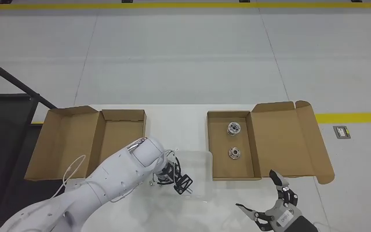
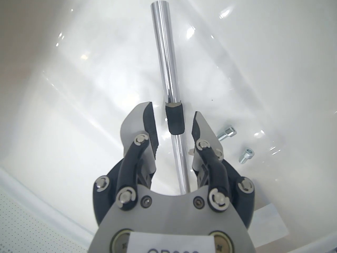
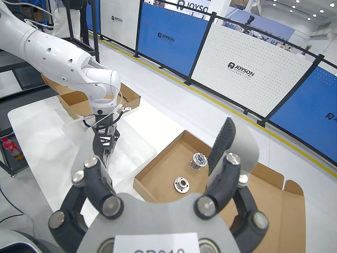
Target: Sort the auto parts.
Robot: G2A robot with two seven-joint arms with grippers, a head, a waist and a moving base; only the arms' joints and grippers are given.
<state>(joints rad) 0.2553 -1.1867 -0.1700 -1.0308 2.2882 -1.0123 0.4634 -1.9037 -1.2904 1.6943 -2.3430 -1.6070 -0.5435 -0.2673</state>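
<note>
A chrome rod (image 2: 164, 53) with a black sleeve (image 2: 175, 119) lies on the floor of a clear plastic bin (image 1: 200, 165). My left gripper (image 2: 172, 111) is open and straddles the sleeve, with a gap on each side. Two small bolts (image 2: 227, 133) (image 2: 245, 156) lie beside it in the bin. In the top view the left gripper (image 1: 178, 181) points down into the bin. Two round metal parts (image 1: 233, 127) (image 1: 235, 153) sit in the right cardboard box (image 1: 217, 171). My right gripper (image 1: 271, 202) hangs open and holds nothing near the table's front right edge, and its wrist view shows its spread jaws (image 3: 162, 130).
An open cardboard box (image 1: 122, 136) with nothing in it stands left of the bin, its lid folded out to the left. The right box's lid (image 1: 290, 142) lies open to the right. White table (image 1: 174, 124) shows between the boxes. A drink bottle (image 3: 10, 148) stands on a low rack beside the table.
</note>
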